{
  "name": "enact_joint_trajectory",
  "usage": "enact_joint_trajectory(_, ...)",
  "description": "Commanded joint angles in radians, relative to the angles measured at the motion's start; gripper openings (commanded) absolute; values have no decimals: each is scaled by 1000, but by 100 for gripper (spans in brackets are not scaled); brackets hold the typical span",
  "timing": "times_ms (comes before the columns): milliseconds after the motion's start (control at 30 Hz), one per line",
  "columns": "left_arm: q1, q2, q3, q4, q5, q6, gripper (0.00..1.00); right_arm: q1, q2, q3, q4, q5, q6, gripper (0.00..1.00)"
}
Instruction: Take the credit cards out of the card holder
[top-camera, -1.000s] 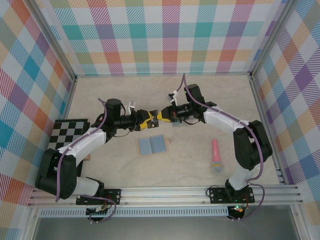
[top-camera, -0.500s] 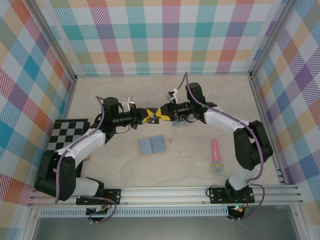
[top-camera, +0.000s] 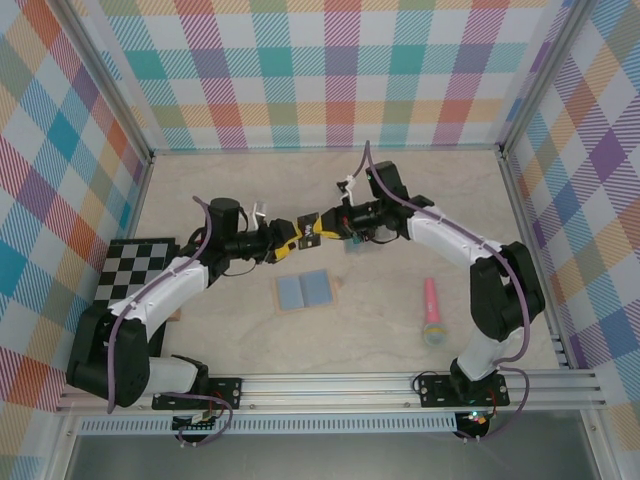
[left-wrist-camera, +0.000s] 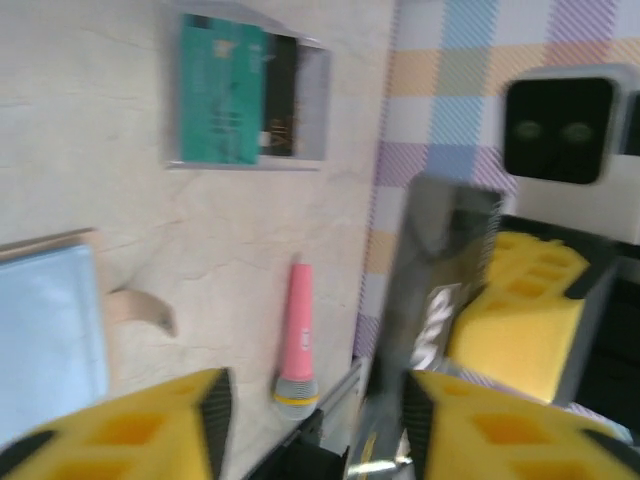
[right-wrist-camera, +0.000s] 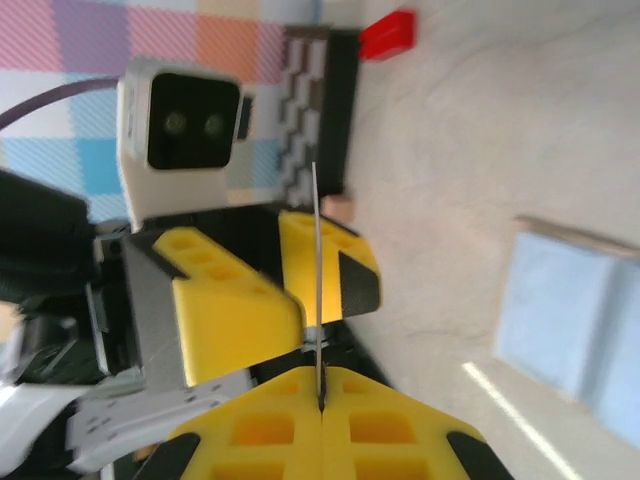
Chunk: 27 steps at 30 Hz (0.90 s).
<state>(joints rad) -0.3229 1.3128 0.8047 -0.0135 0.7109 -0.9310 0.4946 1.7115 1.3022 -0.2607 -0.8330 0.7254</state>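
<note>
Item: credit card (right-wrist-camera: 316, 280), thin, light, stiff, slick plastic, best pinched flat across both faces; clamped edge-on in right gripper's (right-wrist-camera: 321, 405) closed jaws at overhead mid-frame, left gripper's (left-wrist-camera: 312, 410) jaws apart near its free end, card holder (top-camera: 305, 290) open on counter (top-camera: 400, 320) just below.

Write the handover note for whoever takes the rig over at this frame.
Right claw: shut on a card, held clear of the table.
Left claw: open, fingers either side of that card, not gripping.
Card holder: open flat on the table; no card shows in it.
Done: one card out.
Left: set it down; a second card, green, is in the clear box on the table.
</note>
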Motion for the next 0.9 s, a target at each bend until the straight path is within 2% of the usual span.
enact_joint_trajectory(0,16,-29,66,-297,-145,146,62,-34,-24,104,-332,216,-238,0)
enact_joint_trajectory(100,18,-28,99,-431,-241,215,76,-55,-15,165,-471,382,-336,0)
enact_joint_trajectory(267,18,-29,117,-530,-324,282,87,-89,30,255,-615,609,-437,0)
enact_joint_trajectory(367,18,-35,115,-552,-350,306,92,-108,63,290,-645,691,-470,0)
enact_joint_trajectory(533,18,-41,109,-559,-356,323,100,-135,137,353,-667,723,-504,0)
enact_joint_trajectory(867,19,-39,108,-576,-364,329,100,-145,275,471,-712,756,-565,0)
